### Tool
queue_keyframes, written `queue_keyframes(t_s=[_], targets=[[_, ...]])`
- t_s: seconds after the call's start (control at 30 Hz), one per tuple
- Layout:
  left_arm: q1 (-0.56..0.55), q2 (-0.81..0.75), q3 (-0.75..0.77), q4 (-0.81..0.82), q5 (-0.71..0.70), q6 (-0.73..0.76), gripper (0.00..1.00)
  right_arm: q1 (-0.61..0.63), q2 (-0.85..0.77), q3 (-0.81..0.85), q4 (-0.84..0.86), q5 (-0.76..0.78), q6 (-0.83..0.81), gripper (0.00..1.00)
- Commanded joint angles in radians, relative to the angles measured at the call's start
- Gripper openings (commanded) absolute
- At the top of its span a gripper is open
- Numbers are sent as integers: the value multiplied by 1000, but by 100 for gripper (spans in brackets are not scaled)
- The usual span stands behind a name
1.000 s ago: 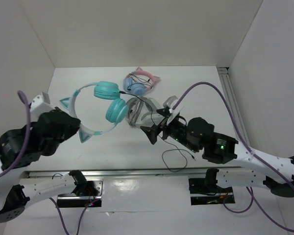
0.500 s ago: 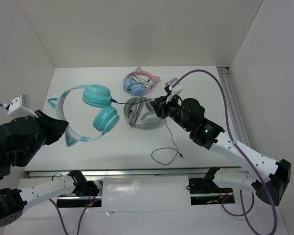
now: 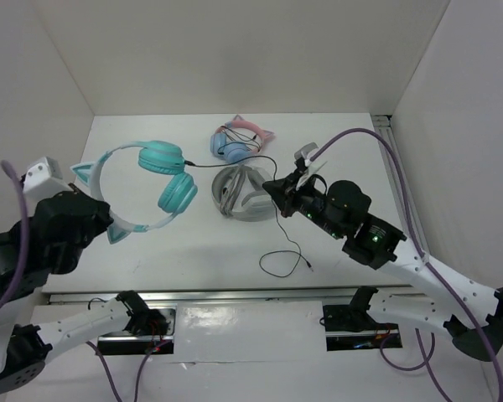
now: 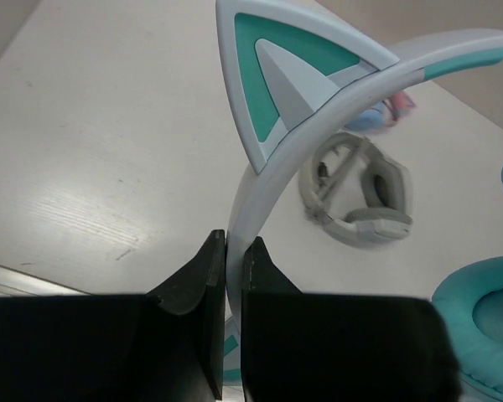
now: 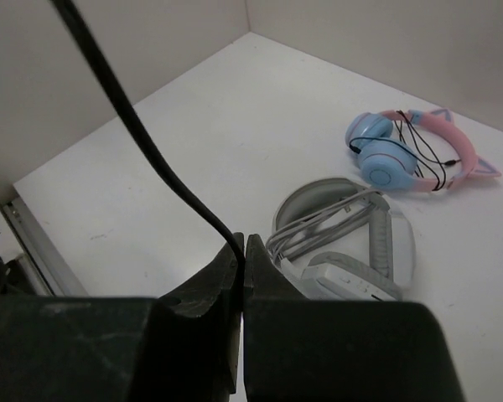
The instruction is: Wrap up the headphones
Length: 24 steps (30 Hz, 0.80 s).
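Right, top cam first: the headphones [image 3: 162,157] hang over the left part of the worktop [image 3: 193,243], held up by the left jaws, which are shut on the pale headband near one cat ear, w/ both teal cups toward the middle. The black cable [image 3: 203,166] leaves the upper cup and runs across to the right jaws, which are pinched shut on it just beside the grey-white headphones [image 3: 239,197]. Its slack tail drops to the worktop in a loose loop near the front edge. A blue-and-pink pair [image 3: 239,141] lies behind the grey one, not involved. Left wrist cam: jaws clamped flat on the headband [image 4: 256,201], cat ear [image 4: 272,79] standing just above them, grip looks square. Right wrist cam: jaws closed w/ the cable caught btwn the tips and rising up-left out of frame. Judgement: both grips are set and the winding itself is not yet begun, so early in the task. Next move prob. needs the right arm to carry the cable round the headband btwn the cups while the left holds steady, keeping light tension, no yank at the cup, and letting the tail follow w/o snagging the grey pair.
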State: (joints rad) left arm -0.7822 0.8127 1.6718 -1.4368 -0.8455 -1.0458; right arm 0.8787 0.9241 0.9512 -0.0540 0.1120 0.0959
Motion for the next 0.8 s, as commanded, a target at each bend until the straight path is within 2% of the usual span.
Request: queue_keyframes(t_s=[0.0,0.1,0.17,0.27,0.3,0.33,0.37,0.4,0.47,0.6,0.67,0.77], targets=[[82,66,-44,65,-121,-5,0,84,-37,115,-134,115,-10,0],[191,146,-55,65,-133,4,0,173,-15,206,-269,247,-38,0],[224,200,-66,65,-173,26,0,224,5,248,-331,352,-59,0],[236,267,-76,90,-204,62,0,224,35,303,-397,475,-59,0],[236,279,-113,139,-192,196,0,224,48,314,-415,498,-59,0],[236,279,-138,291,-157,308,0,224,61,326,-415,521,-77,0],[227,290,-164,362,-60,413,0,224,61,327,-415,537,-87,0],[227,302,-196,398,-23,509,0,224,61,339,-415,554,-99,0],[190,321,-210,436,8,533,0,224,70,339,-393,554,-108,0],[6,385,-267,518,14,679,0,233,70,330,-360,468,-149,0],[-49,439,-276,533,5,714,0,233,91,330,-360,434,-165,0],[-200,474,-287,559,20,783,0,233,104,330,-360,390,-183,0]])
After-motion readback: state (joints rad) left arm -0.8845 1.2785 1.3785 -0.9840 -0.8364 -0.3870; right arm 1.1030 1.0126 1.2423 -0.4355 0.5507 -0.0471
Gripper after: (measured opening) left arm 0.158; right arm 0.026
